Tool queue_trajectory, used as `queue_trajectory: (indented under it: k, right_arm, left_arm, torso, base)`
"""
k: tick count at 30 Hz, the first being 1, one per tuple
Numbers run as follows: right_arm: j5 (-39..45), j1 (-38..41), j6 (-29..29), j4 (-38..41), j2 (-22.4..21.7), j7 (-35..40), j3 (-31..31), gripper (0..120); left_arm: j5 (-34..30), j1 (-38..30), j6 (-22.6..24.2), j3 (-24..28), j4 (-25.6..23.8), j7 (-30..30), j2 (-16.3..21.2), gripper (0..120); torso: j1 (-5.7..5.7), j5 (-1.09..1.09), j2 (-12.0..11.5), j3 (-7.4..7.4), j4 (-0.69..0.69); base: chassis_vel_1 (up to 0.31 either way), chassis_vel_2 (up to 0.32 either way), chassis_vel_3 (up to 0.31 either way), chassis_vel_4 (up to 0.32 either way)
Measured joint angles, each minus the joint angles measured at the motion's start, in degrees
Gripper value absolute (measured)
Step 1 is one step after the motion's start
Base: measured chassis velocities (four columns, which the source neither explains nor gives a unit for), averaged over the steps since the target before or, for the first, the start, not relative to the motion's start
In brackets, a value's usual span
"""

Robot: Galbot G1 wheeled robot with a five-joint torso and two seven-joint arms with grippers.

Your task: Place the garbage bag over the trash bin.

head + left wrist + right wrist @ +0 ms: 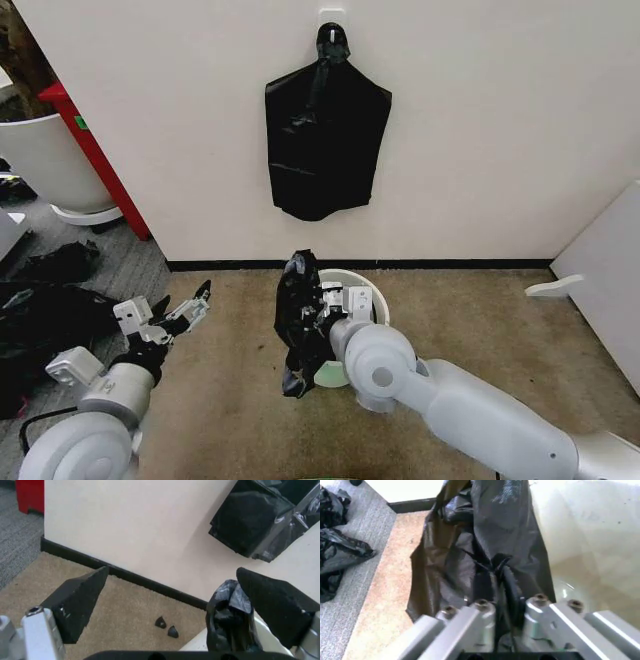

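The trash bin (pixel 366 281) is a small cream-white bucket standing on the tan carpet by the wall. The garbage bag (pixel 297 322), black and wrinkled, hangs bunched over the bin's left rim. My right gripper (pixel 322 310) is shut on it, its metal fingers (pixel 482 624) pinching the gathered plastic (pixel 490 543) beside the bin's inner wall (pixel 590 536). My left gripper (pixel 190 305) hovers over the carpet to the bin's left, open with nothing in it. Between its two dark fingertips (pixel 75 603), the left wrist view shows the bag (pixel 230 618) and the bin's rim (pixel 200 643).
A flat black bag (pixel 325 140) hangs from a hook on the wall above the bin. A large white tub (pixel 45 160) and a red stand (pixel 95 150) stand at the far left. Black bags (pixel 50 300) lie on the grey floor. A white panel (pixel 610 270) leans at the right.
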Motion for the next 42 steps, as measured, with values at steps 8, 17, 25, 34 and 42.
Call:
queue_trajectory:
  k: [8,17,25,34,42]
  right_arm:
    - [0.7,0.1,0.3,2.0,-1.8,0.4,0.7,0]
    - [1.5,0.5,0.0,3.1,-3.5,0.2,1.6,0]
    - [2.5,1.1,-0.1,3.8,-4.6,0.0,1.9,0]
    - [4.0,1.8,-0.1,4.8,-4.9,0.1,1.7,0]
    - [4.8,2.0,-0.1,5.1,-5.4,0.2,1.7,0]
  left_arm:
    - [1.3,0.0,0.3,1.2,-0.6,0.8,-0.2,100]
    - [4.2,-1.0,5.3,3.7,-2.4,5.6,2.6,100]
    - [7.5,-8.3,11.5,6.5,1.1,1.7,6.3,100]
    - [7.5,-13.0,15.9,16.3,2.3,0.1,7.7,100]
    - [5.7,-18.8,19.2,22.5,4.1,-6.1,7.4,100]
  torso:
    - [0.00,0.00,0.0,0.00,0.00]
    - [0.00,0.00,0.0,0.00,0.01]
    - [0.00,0.00,0.0,0.00,0.00]
    - [0.00,0.01,0.0,0.00,0.01]
    - [0.00,0.00,0.0,0.00,0.00]
  base:
    - [0.000,0.000,0.000,0.000]
    - [0.000,0.000,0.000,0.000]
    - [0.000,0.000,0.000,0.000]
    - [0.000,0.000,0.000,0.000]
    - [0.000,0.000,0.000,0.000]
